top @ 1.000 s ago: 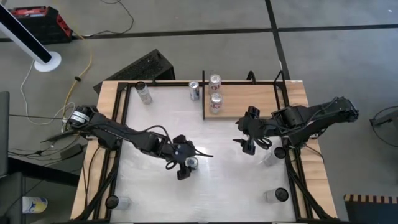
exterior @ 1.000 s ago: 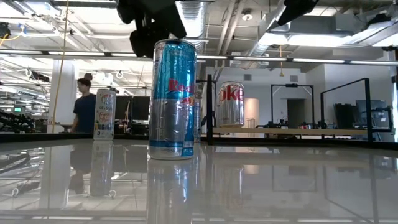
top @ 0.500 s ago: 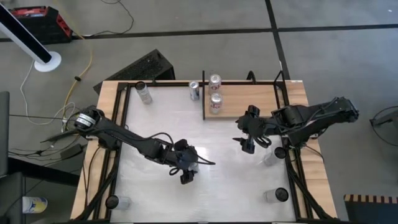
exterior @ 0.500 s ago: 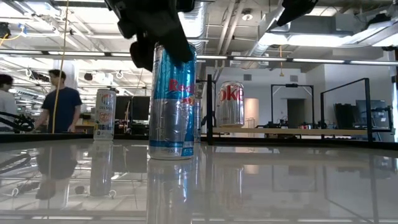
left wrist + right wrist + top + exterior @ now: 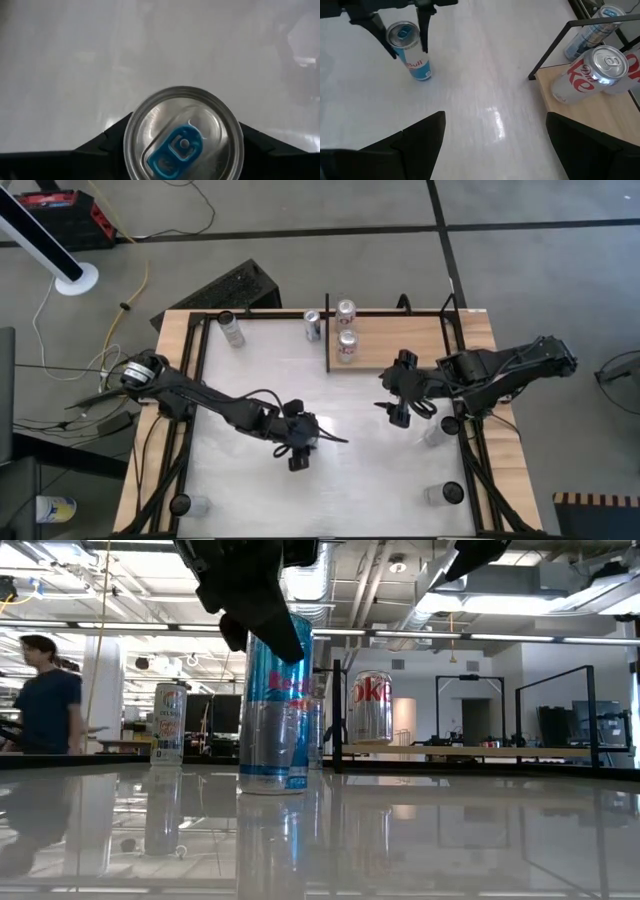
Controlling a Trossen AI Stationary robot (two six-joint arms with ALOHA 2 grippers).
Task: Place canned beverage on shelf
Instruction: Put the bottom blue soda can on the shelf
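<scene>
A tall blue-and-silver can (image 5: 275,710) stands upright on the white tabletop near its middle; it also shows in the right wrist view (image 5: 410,50). My left gripper (image 5: 300,448) is partly closed right above it. Its fingers (image 5: 112,140) reach down on either side of the can's upper part (image 5: 182,135). The wooden shelf (image 5: 400,340) lies at the far right, with two silver cola cans (image 5: 346,345) (image 5: 345,310) standing on its left end. My right gripper (image 5: 392,402) is open and empty, above the table by the shelf's near left corner. My left gripper comes at the can from above, pointing down. One finger (image 5: 385,40) stands on each side of the can's upper part (image 5: 402,35). I cannot tell whether the fingers touch it. The can stands upright on the table.
A silver can (image 5: 312,325) stands on the table left of the shelf and another (image 5: 232,330) at the far left. Clear cups stand near the right edge (image 5: 435,430) and the near corners (image 5: 443,493) (image 5: 190,505). A person (image 5: 45,690) walks in the room behind.
My left gripper has moved over the blue-and-silver can and come down, so that its fingers now stand around the can's upper part. The can has stayed where it was.
</scene>
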